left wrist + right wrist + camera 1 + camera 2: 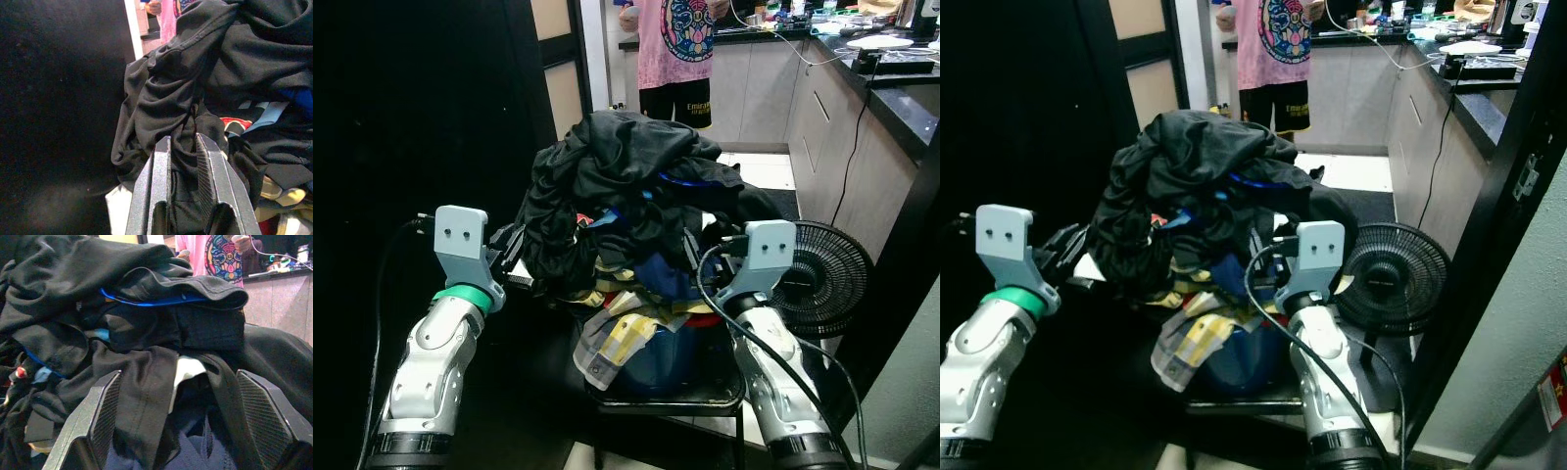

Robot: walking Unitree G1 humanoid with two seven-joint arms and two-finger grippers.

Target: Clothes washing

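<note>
The left tool (pixel 183 161) is at the left side of the pile of clothes (pixel 626 196). Its two fingers (pixel 155 196) are almost together but they hold nothing; a black garment (pixel 166 98) hangs beyond their tips. The right tool (pixel 188 411) is at the right side of the same pile. Its fingers (pixel 105 416) are wide apart, and dark cloth with a small white patch lies between them; I cannot tell if the pads press on it.

The pile sits in a blue basket (pixel 661 357), and the basket stands on a dark stool (pixel 671 397) directly in front of the robot, between the two silver arms. The heap is taller than it is wide, so its long axis is about upright, with the top a little toward the left. Black garments are at the top, blue ones in the middle, and a yellow checked cloth (pixel 617 338) hangs down over the front rim of the basket.

Just to the right of the stool, a black fan (pixel 827 279) stands on the floor. Farther back, a kitchen desk (pixel 891 78) with a dark top runs along the right wall. A person in a pink shirt (pixel 675 39) and black shorts stands behind the pile.
</note>
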